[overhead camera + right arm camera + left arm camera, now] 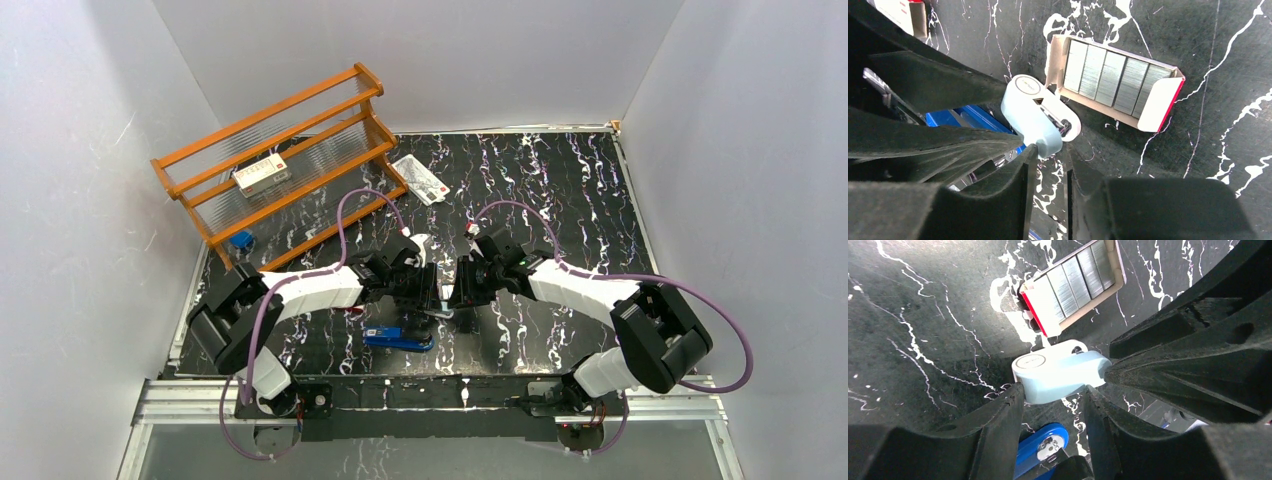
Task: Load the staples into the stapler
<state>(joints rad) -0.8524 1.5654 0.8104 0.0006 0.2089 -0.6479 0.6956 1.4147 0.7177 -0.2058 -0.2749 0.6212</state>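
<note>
Two grippers, left gripper (1053,396) and right gripper (1049,152), each pinch one pale blue plastic piece (1058,372), staples (1113,75) just beyond their fingertips, stapler (1040,444) beneath.

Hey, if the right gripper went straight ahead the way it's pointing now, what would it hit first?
The pale blue plastic item, sitting right at the tips of the right gripper; they may be touching it. Farther along that line lies the open tray of staples, though depth is hard to judge.
</note>
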